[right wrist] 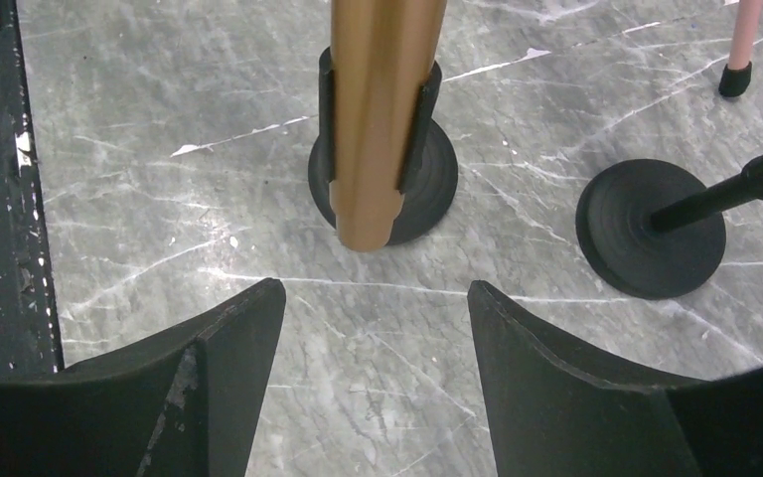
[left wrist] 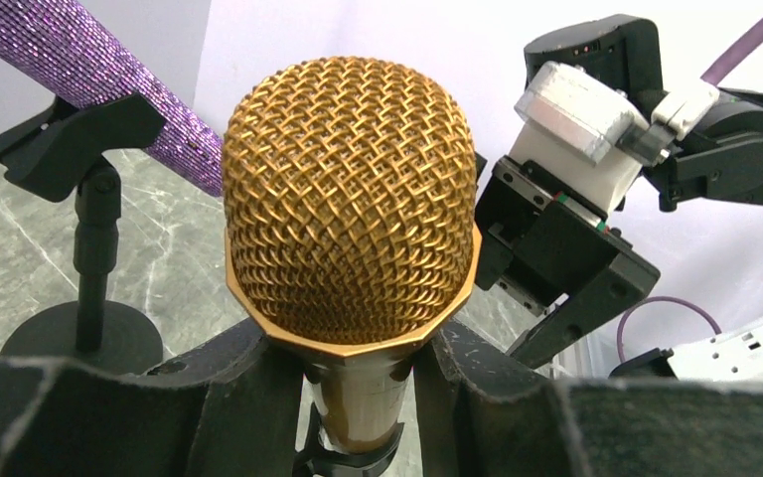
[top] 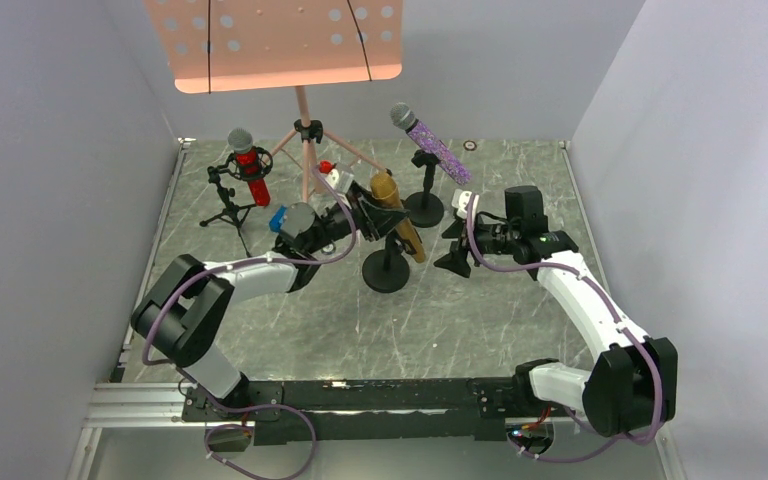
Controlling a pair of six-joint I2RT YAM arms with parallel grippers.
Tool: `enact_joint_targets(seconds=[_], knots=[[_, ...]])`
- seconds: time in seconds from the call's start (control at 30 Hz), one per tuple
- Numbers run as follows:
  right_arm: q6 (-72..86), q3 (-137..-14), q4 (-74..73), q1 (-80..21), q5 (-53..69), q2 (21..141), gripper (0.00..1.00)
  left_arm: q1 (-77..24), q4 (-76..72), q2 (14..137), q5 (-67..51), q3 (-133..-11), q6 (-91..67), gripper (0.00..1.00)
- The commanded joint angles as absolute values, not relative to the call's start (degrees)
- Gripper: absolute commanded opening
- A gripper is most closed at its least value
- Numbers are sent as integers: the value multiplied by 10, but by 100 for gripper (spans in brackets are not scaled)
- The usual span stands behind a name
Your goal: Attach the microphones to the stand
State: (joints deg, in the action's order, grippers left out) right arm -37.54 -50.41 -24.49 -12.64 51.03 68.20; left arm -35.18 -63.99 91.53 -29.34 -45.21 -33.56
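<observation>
The gold microphone (top: 397,218) stands tilted in the clip of a round-based stand (top: 386,272). My left gripper (top: 378,213) is shut on its neck, just under the gold mesh head (left wrist: 350,199), with a finger (left wrist: 248,397) on each side of the body. The right wrist view shows its lower body (right wrist: 382,109) seated in the black clip (right wrist: 424,124). My right gripper (top: 457,245) is open and empty (right wrist: 378,328), low and just right of that stand. The red microphone (top: 250,170) sits on a tripod stand. The purple microphone (top: 432,145) sits clipped on another round-based stand (top: 423,208).
A pink music stand (top: 285,40) with tripod legs (top: 305,140) stands at the back. A small blue-and-white block (top: 278,218) lies near my left arm. The purple microphone's stand base (right wrist: 651,227) is close to my right gripper. Grey walls enclose three sides.
</observation>
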Motion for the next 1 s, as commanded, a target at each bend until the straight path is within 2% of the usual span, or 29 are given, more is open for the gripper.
enact_joint_targets(seconds=[0.0, 0.47, 0.7, 0.73, 0.9, 0.97], knots=[[-380, -517, -243, -118, 539, 669, 74, -369, -596, 948, -319, -416, -291, 0], [-373, -514, -238, -115, 548, 681, 76, -402, -615, 991, -279, -372, -253, 0], [-373, -509, -235, -110, 553, 679, 81, -402, -624, 999, -264, -372, -261, 0], [-373, -509, -235, -110, 554, 679, 81, -402, -615, 996, -263, -380, -263, 5], [-375, -509, -238, -107, 557, 683, 82, -402, -553, 962, -239, -401, -276, 55], [-377, -509, -239, -106, 559, 684, 82, -402, -546, 946, -226, -398, -276, 68]])
